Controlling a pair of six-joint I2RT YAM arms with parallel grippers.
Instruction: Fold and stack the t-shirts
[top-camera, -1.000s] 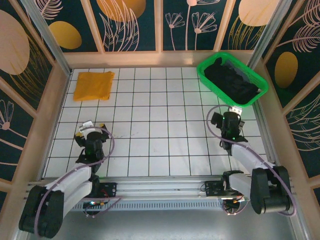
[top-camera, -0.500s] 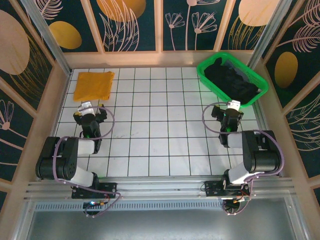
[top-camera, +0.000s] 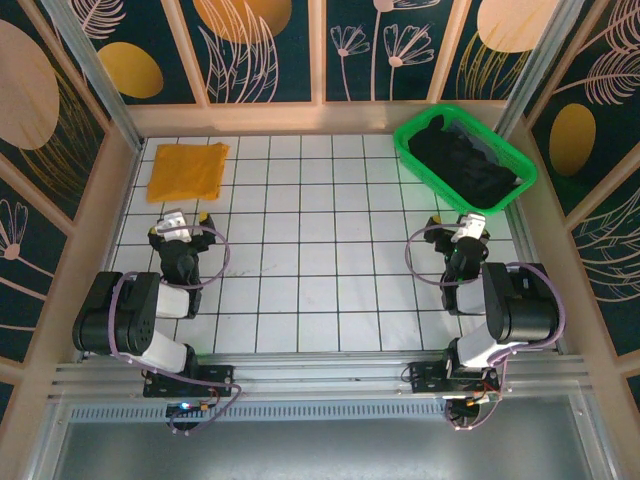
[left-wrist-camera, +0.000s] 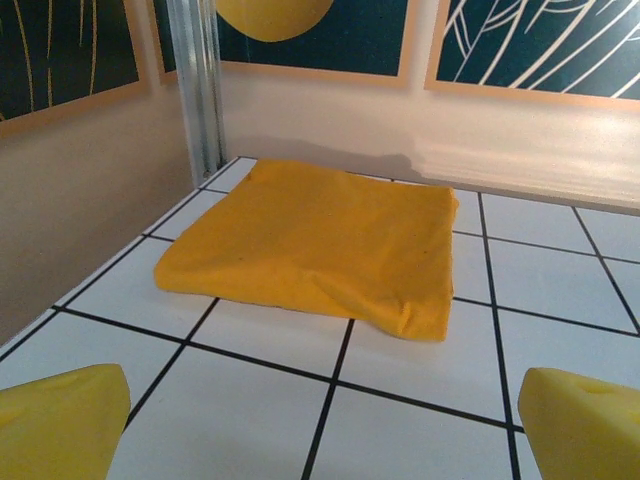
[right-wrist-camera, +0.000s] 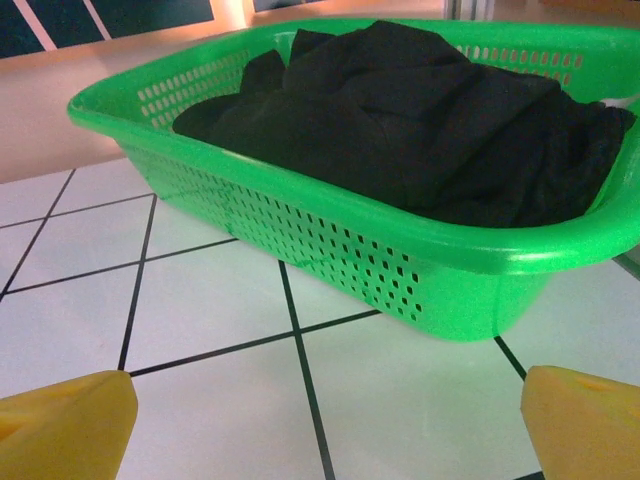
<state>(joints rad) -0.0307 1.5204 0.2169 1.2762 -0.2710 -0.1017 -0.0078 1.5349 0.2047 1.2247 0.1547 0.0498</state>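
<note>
A folded orange-yellow t-shirt lies flat at the table's far left corner; in the left wrist view the orange-yellow t-shirt is about one grid square ahead of my fingers. Crumpled black t-shirts fill the green basket; the right wrist view shows the black t-shirts heaped above its rim. My left gripper is open and empty, just short of the orange shirt. My right gripper is open and empty, low over the table in front of the basket.
The green mesh basket stands at the far right corner against the wall. A metal post and side walls close in the left corner. White gridded tabletop stretches between the two arms.
Both arms' elbows have swung forward from behind the bases to beside them. Each gripper has moved a little farther from the bases, the left toward the orange shirt, the right toward the basket.
</note>
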